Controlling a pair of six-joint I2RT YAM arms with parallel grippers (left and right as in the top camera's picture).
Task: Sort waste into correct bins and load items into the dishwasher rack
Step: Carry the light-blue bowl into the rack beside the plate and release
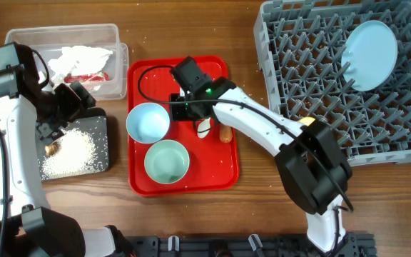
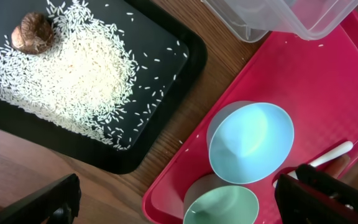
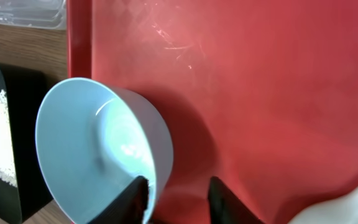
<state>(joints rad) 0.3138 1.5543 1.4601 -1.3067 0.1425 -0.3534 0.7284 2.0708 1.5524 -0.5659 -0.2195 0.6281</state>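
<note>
On the red tray (image 1: 220,171) stand a light-blue bowl (image 1: 148,121) and a pale-green bowl (image 1: 167,160), with a white spoon (image 1: 203,128) and a carrot-like stick (image 1: 225,133) beside them. My right gripper (image 3: 179,199) is open and straddles the light-blue bowl's (image 3: 92,149) right rim, one finger inside and one outside. My left gripper (image 2: 179,208) is open and empty over the wood between the black tray (image 2: 166,37) and the red tray. The black tray holds rice (image 2: 79,74) and a brown nut scrap (image 2: 33,34). The clear tub (image 1: 20,36) holds the tissue (image 1: 77,58) and red wrapper (image 1: 88,76).
The grey rack (image 1: 298,71) fills the right side, with the light-blue plate (image 1: 369,53) standing in it. A bit of yellow (image 1: 307,121) shows by my right arm at the rack's front left. A few rice grains lie scattered on the red tray and the wood.
</note>
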